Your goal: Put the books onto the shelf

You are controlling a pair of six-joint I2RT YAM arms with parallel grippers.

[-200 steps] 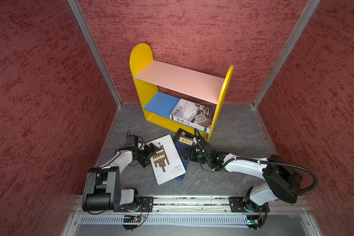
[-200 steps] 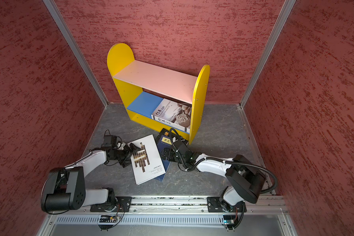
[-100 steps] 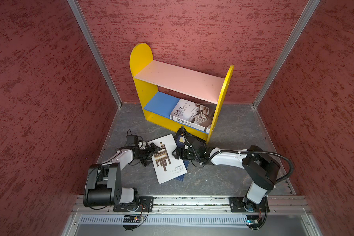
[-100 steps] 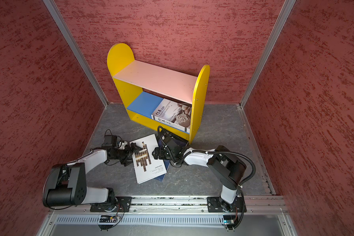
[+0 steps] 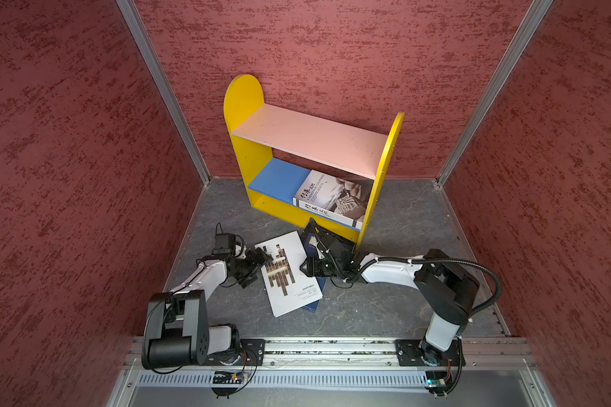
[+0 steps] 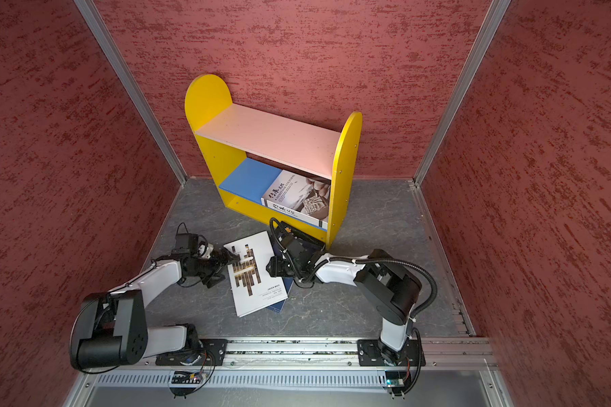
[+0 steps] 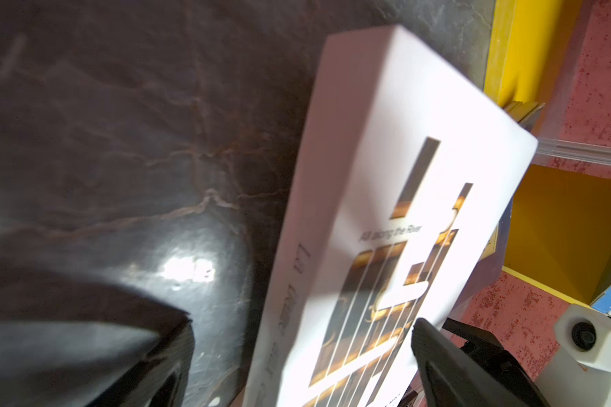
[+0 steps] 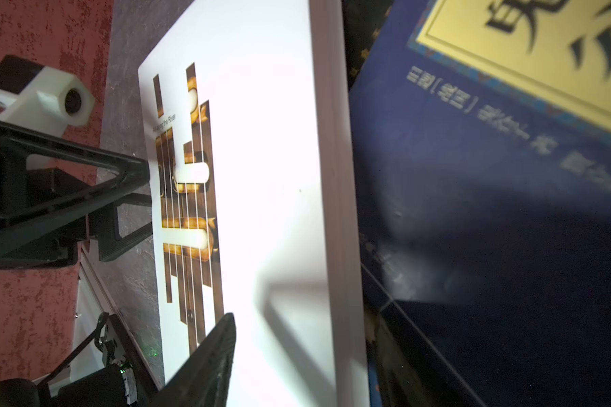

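A white book with brown bars (image 5: 286, 278) (image 6: 253, 278) lies on the floor, partly over a navy book (image 5: 314, 304) (image 8: 473, 211) with a yellow label. My left gripper (image 5: 263, 259) (image 7: 304, 352) is open, its jaws astride the white book's (image 7: 385, 211) left edge. My right gripper (image 5: 306, 267) (image 6: 270, 267) is at the opposite edge. One finger (image 8: 205, 363) hovers over the cover (image 8: 261, 176) and casts a shadow; the other is hidden. Another white book (image 5: 336, 197) lies on the blue lower board of the yellow shelf (image 5: 247, 105) (image 6: 205, 102).
A black book with orange marks (image 6: 297, 234) lies under my right arm at the shelf's foot. The pink upper board (image 5: 307, 137) is bare. Red walls close in the grey floor (image 5: 385, 306) on three sides, and a metal rail (image 5: 332, 347) runs along the front.
My right gripper has swung left from over the navy book to the white book's right edge, and its jaws have narrowed. The left gripper has barely moved.
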